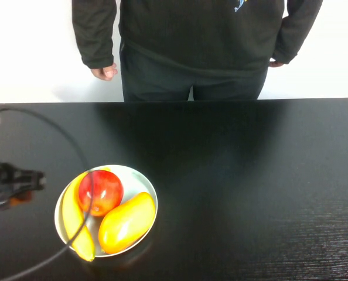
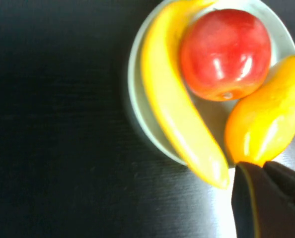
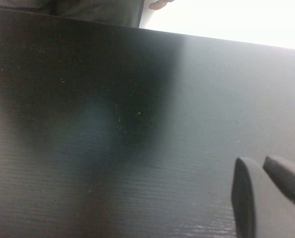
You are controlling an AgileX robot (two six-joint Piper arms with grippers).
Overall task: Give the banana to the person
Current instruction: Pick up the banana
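The banana (image 1: 73,219) lies along the left rim of a white plate (image 1: 142,182), next to a red apple (image 1: 101,191) and a yellow-orange mango-like fruit (image 1: 127,221). My left gripper (image 1: 39,180) hovers just left of the plate, shut and empty. In the left wrist view the banana (image 2: 175,99) curves past the apple (image 2: 226,52), and my left gripper (image 2: 261,168) sits near the banana's tip. The person (image 1: 191,35) stands behind the table's far edge, arms down. My right gripper (image 3: 259,163) is shut and empty over bare table, out of the high view.
The black table (image 1: 250,175) spreads right of the plate. A black cable (image 1: 74,146) arcs from the left arm across the plate's left side. The person's hand (image 1: 105,71) hangs beyond the far edge.
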